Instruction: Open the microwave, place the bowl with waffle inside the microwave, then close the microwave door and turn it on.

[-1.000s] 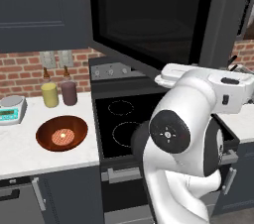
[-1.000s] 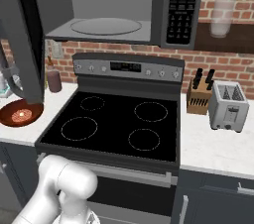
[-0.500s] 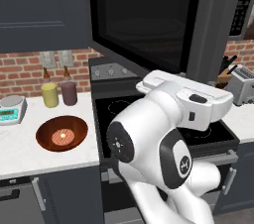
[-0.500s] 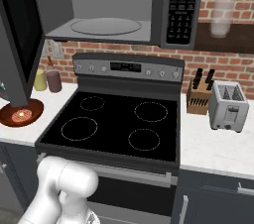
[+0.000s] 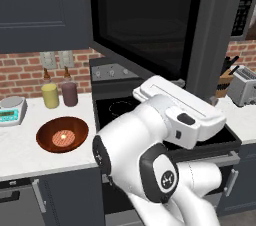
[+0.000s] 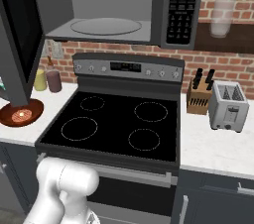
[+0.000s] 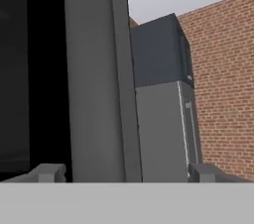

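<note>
The gripper (image 7: 126, 172) gapes wide, empty, facing the microwave door (image 7: 94, 74) edge. The right base view shows the microwave (image 6: 111, 7) cavity; the left one shows the waffle (image 5: 64, 137) in the bowl (image 5: 62, 134).

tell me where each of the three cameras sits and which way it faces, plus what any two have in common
Left base view: behind the arm on its left, looking forward and down at the bowl with the waffle and the swung-open microwave door; the white arm bulks low right.
Right base view: behind on the right, facing the stovetop and open microwave; white arm at lower left.
Hand view: on the hand, close to the door's edge; the gripper fingertips stand apart, open.
Both base views share bowl, door and stovetop.
</note>
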